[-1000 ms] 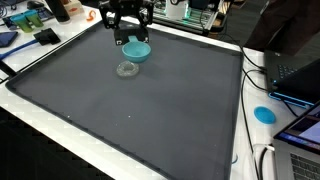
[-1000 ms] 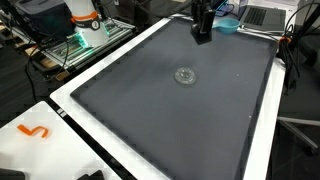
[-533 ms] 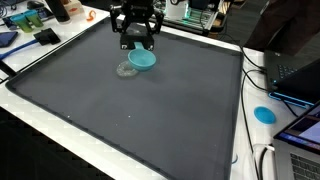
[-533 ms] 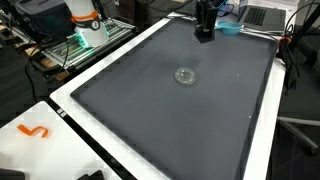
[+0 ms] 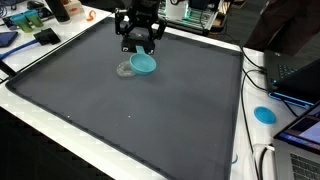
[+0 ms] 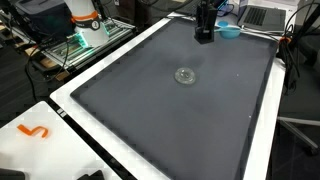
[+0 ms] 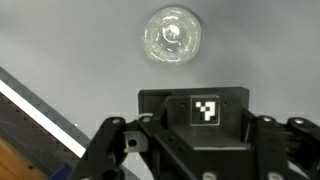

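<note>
Since a second ago the gripper (image 5: 139,47) has drifted further in over the dark mat (image 5: 150,115). The teal bowl (image 5: 146,64) has come along with it and now hangs tilted just beside the clear glass dish (image 5: 126,69) in an exterior view. Its moving with the fingers suggests they are clamped on its handle. So the bowl is picked up and carried, not set down, and it looks empty. A small blue disc (image 5: 264,114) lies well apart on the white border.

In an exterior view from the opposite end, the bowl (image 6: 231,31) shows behind the gripper (image 6: 204,34), and the dish (image 6: 184,75) sits alone.

In the wrist view the dish (image 7: 172,35) lies flat, apparently empty and untouched. The bowl is out of frame.
</note>
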Robot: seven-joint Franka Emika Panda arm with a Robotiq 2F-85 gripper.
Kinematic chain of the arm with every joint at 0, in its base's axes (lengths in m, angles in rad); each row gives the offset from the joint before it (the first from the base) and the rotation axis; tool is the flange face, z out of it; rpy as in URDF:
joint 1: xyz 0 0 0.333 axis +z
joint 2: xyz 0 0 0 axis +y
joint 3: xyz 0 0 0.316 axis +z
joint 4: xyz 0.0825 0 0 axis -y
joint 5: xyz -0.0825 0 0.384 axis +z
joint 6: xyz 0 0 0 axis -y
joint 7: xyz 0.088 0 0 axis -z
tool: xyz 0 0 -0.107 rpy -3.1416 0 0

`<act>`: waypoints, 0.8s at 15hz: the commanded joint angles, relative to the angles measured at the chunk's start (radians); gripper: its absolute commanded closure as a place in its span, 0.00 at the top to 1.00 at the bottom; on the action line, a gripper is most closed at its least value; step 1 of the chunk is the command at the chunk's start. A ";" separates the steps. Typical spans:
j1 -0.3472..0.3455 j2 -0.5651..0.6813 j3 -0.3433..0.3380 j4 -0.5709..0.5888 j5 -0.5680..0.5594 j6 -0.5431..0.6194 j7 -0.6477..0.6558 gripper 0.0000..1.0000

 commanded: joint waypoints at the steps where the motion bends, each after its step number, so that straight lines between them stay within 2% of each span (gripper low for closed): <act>1: 0.023 0.001 -0.008 -0.009 -0.056 -0.017 0.063 0.31; 12: 0.038 0.034 -0.007 0.002 -0.081 -0.024 0.095 0.31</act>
